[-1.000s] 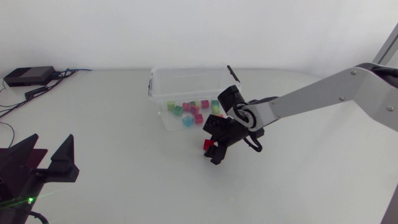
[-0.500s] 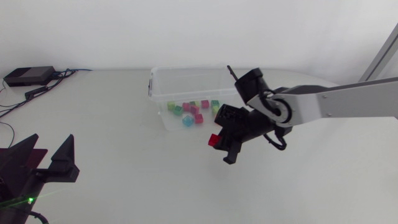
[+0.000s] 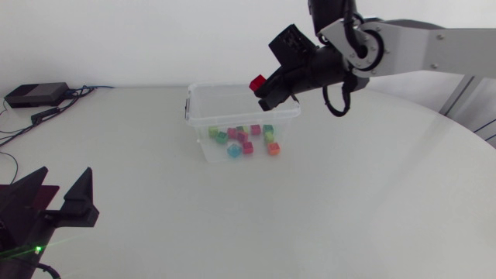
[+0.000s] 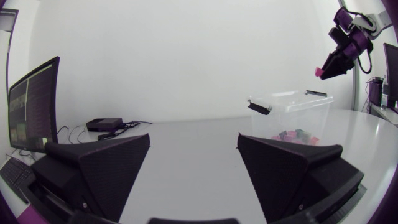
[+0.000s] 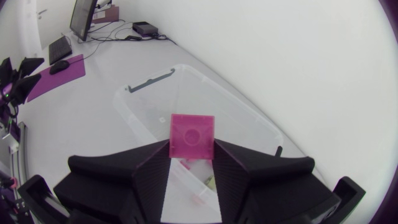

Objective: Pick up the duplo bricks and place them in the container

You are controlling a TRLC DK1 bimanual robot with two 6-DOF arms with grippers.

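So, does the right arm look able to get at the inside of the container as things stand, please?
Probably yes. The right gripper, shut on the red brick, hangs above the container, whose top is open; nothing lies between them.

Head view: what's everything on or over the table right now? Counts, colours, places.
Clear plastic container: one, transparent, far middle of table.
Small duplo bricks: about ten; green, pink, red, cyan, orange; inside the container.
Red duplo brick: one, held above the container's far rim.
Black box with cables: one, table's far left.
Left hand: black, open, at near left edge.
Right hand: black, shut on the red brick, over the container.
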